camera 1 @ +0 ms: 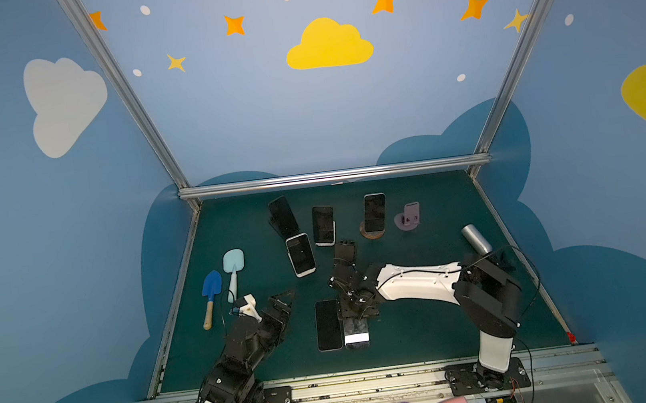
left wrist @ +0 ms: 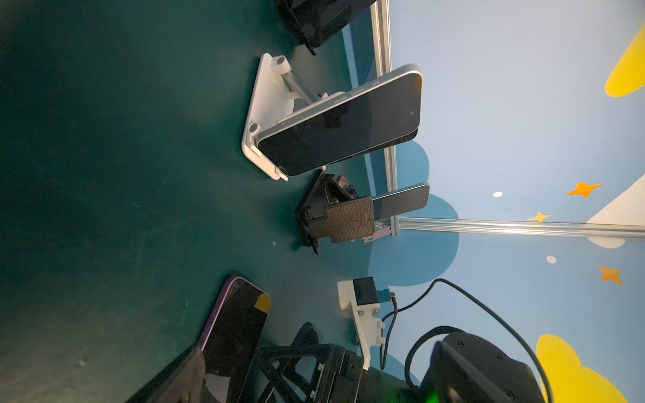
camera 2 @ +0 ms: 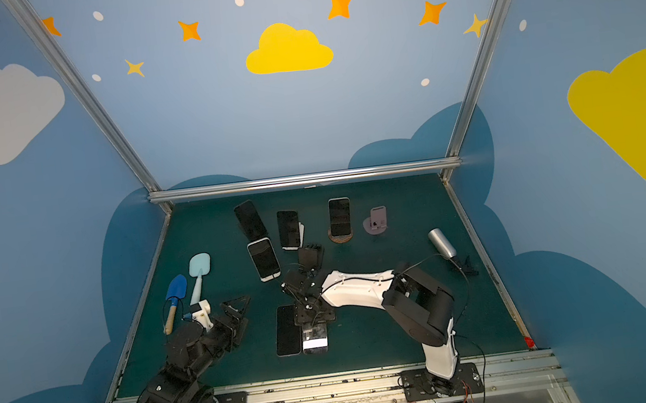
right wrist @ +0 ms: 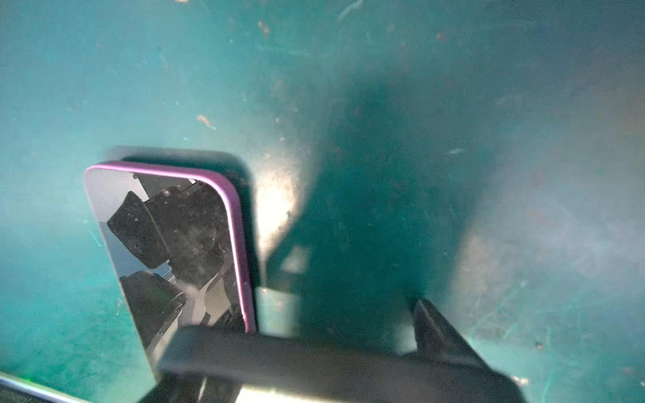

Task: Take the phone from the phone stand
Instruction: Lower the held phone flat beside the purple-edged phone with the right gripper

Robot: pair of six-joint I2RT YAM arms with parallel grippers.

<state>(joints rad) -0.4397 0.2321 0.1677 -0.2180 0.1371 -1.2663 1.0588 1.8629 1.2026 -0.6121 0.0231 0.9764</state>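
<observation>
Near front, purple-cased phone (camera 1: 356, 332) flat, lengthwise front-to-back

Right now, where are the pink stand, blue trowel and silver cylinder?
Pink stand (camera 1: 412, 210), in a top view, backrest.
Blue trowel (camera 1: 211, 284), in a top view, blade.
Silver cylinder (camera 1: 476, 239), in a top view, side.

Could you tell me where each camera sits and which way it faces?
Top views: overhead at the near edge, facing the table; left arm, right arm show.
Left wrist: low, facing the silver phone on its stand; right arm shows.
Right wrist: just above a purple-edged phone; own finger shows.
Shared with top views: silver phone.
</observation>
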